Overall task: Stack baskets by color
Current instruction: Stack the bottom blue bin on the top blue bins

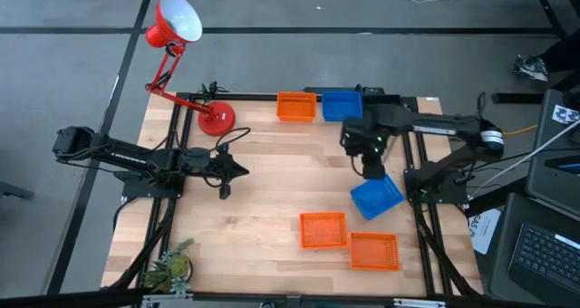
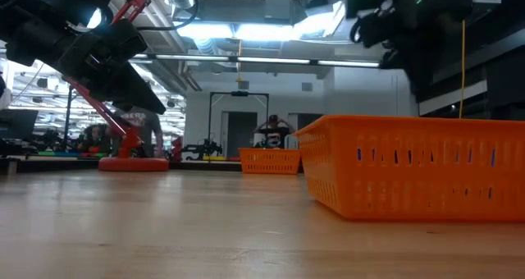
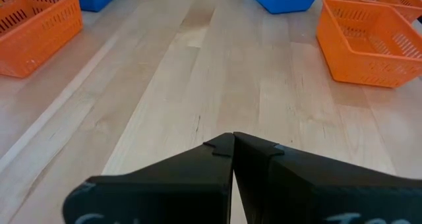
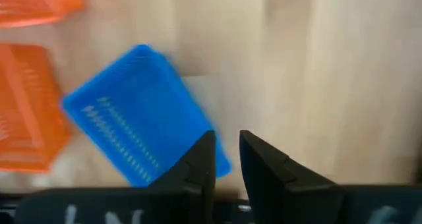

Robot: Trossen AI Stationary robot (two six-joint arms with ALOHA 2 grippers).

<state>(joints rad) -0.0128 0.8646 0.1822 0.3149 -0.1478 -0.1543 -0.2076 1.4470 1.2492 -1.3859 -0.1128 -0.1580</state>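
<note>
Two orange baskets point(image 1: 323, 230) point(image 1: 374, 250) sit on the table at the near right. Another orange basket point(image 1: 296, 106) and a blue basket point(image 1: 342, 105) stand side by side at the far edge. A second blue basket point(image 1: 376, 197) point(image 4: 135, 112) lies askew on the table. My right gripper point(image 1: 372, 170) point(image 4: 227, 148) hangs above that basket's far corner and points down. A narrow gap between its fingers shows a corner of the basket and bare wood. My left gripper point(image 1: 227, 174) point(image 3: 233, 141) waits shut over the table's left half.
A red desk lamp point(image 1: 216, 118) stands at the far left corner with its head point(image 1: 177, 20) beyond the table. A small plant point(image 1: 172, 267) sits at the near left corner. In the low view the near orange basket point(image 2: 418, 168) blocks what lies behind it.
</note>
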